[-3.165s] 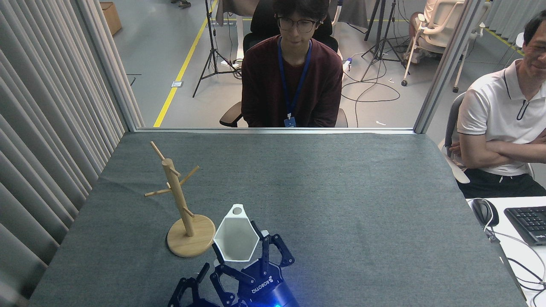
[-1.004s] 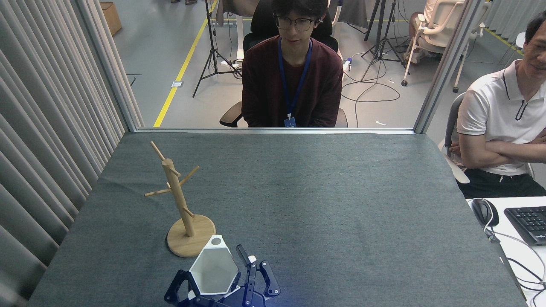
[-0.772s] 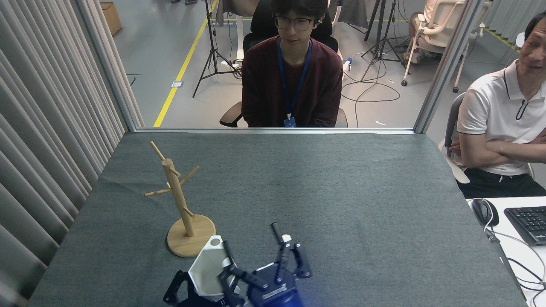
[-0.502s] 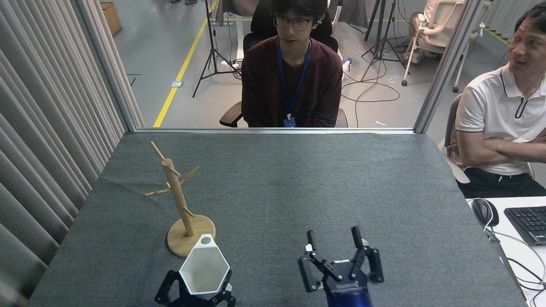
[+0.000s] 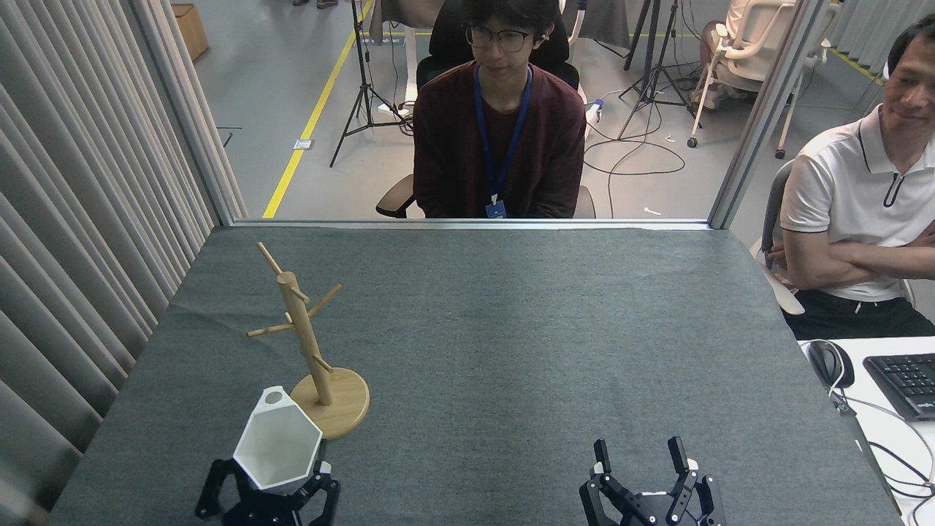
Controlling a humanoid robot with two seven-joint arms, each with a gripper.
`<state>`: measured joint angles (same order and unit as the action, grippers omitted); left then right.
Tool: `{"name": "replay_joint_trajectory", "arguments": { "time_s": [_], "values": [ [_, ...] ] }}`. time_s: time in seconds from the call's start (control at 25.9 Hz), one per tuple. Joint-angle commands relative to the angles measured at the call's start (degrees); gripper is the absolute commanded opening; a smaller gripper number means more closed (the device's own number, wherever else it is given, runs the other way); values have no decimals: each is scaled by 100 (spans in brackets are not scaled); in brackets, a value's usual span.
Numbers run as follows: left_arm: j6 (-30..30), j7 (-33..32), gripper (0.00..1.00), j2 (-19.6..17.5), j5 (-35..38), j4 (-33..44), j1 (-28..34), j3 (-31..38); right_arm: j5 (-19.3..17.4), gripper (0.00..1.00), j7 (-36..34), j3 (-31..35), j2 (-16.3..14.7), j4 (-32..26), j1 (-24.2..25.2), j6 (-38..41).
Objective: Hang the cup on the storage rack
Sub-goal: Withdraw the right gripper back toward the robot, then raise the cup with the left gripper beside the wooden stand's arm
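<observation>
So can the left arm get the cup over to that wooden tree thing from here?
Probably yes. The left gripper holds the cup right beside the storage rack, already overlapping its round base in this view. Nothing lies between them, and the right gripper sits far off.

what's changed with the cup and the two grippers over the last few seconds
The cup passed from the right gripper to the left gripper, which carried it left. The right gripper let go, opened and withdrew right. The storage rack stayed put.

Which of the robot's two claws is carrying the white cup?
The left gripper, beside the storage rack, grips the cup; the right gripper is open and empty.
</observation>
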<state>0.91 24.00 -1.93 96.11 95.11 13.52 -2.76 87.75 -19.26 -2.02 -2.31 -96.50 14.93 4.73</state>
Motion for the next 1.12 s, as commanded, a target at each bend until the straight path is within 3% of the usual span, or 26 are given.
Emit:
{"name": "replay_joint_trajectory", "arguments": {
  "time_s": [0.0, 0.15, 0.31, 0.89, 1.08],
  "values": [
    [-627, -10, 34, -27, 48, -308, -236, 118, -4, 98, 19, 18, 11, 35, 10, 11],
    [-1470, -10, 34, -27, 303, -976, -816, 118, -4, 98, 19, 18, 28, 96, 10, -16],
    [-1822, -10, 34, 44, 760, -1653, -1378, 276, -4, 98, 19, 18, 28, 158, 10, -77],
    [-1857, 34, 35, 0, 883, -2084, -1809, 531, 5, 98, 10, 18, 11, 299, -131, -121],
    [-1927, 219, 35, 35, 1358, -2383, -1923, 539, 5, 98, 10, 18, 11, 307, -149, -165]
  ]
}}
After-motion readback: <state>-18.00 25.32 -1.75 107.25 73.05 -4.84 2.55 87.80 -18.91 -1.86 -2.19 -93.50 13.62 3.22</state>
